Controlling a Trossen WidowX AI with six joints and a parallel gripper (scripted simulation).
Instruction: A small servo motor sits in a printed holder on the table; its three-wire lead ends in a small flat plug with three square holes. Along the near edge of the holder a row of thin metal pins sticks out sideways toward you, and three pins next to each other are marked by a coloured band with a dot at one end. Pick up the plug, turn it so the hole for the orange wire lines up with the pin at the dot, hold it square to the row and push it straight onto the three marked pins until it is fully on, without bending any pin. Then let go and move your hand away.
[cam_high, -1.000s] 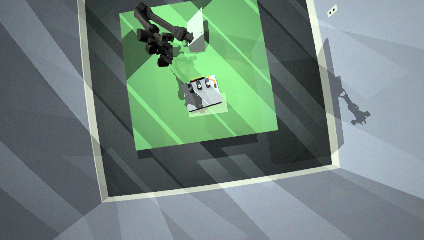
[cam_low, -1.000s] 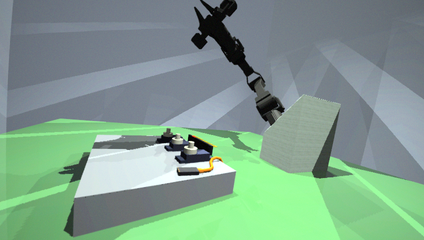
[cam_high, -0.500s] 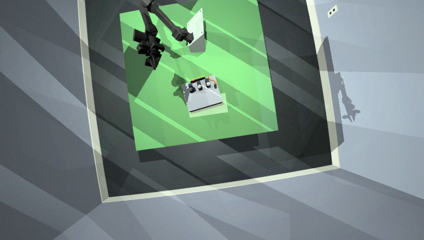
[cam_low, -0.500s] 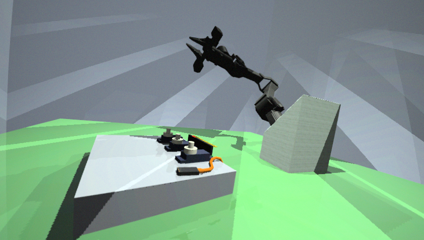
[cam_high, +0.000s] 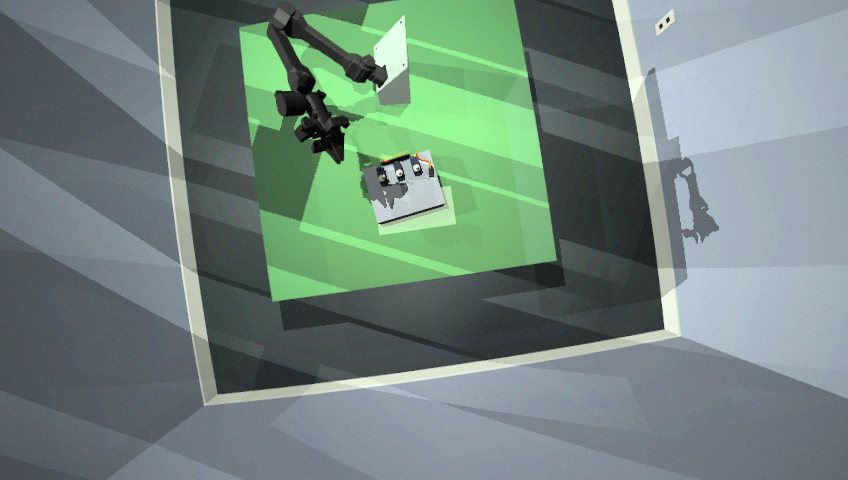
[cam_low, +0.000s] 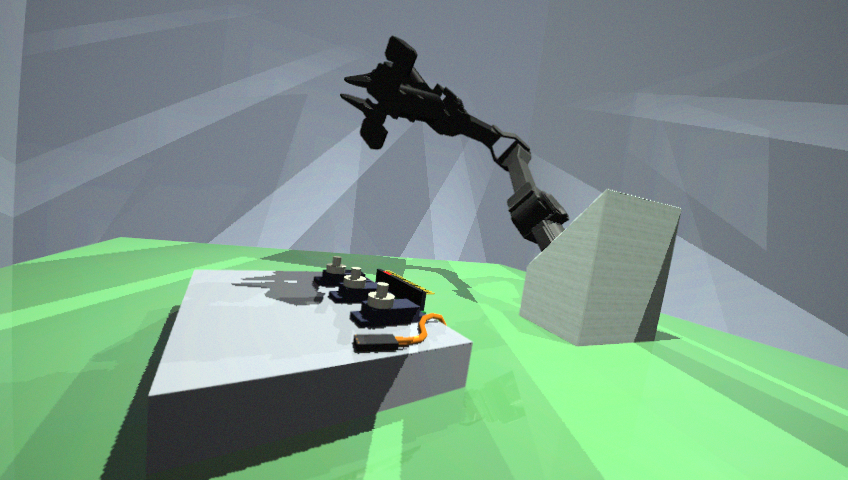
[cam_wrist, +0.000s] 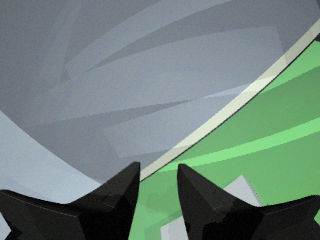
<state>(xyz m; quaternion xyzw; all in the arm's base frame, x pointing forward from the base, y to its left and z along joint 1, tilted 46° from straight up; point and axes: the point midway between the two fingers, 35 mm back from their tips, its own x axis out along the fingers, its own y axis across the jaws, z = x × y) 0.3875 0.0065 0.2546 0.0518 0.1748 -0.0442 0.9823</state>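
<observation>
The black plug (cam_high: 431, 172) (cam_low: 374, 342) lies flat on the pale holder (cam_high: 419, 193) (cam_low: 238, 333) (cam_wrist: 242, 192), near its side edge. Its orange lead (cam_high: 424, 160) (cam_low: 423, 330) curves back toward the nearest servo (cam_high: 416, 167) (cam_low: 392, 311). A black strip (cam_high: 395, 159) (cam_low: 401, 289) with red and yellow on top stands at the holder edge facing the arm. Single pins, the dot and the plug's holes are too small to tell. My gripper (cam_high: 339, 158) (cam_low: 343, 87) (cam_wrist: 158, 169) is partly open and empty, high above the table and off to the side of the holder.
Two more servos with white round tops stand in a row beside the nearest one. The grey wedge-shaped base block (cam_high: 392, 92) (cam_low: 618, 267) stands behind the holder, with the arm mounted on it. The green table top (cam_high: 333, 255) (cam_low: 714, 404) surrounds both.
</observation>
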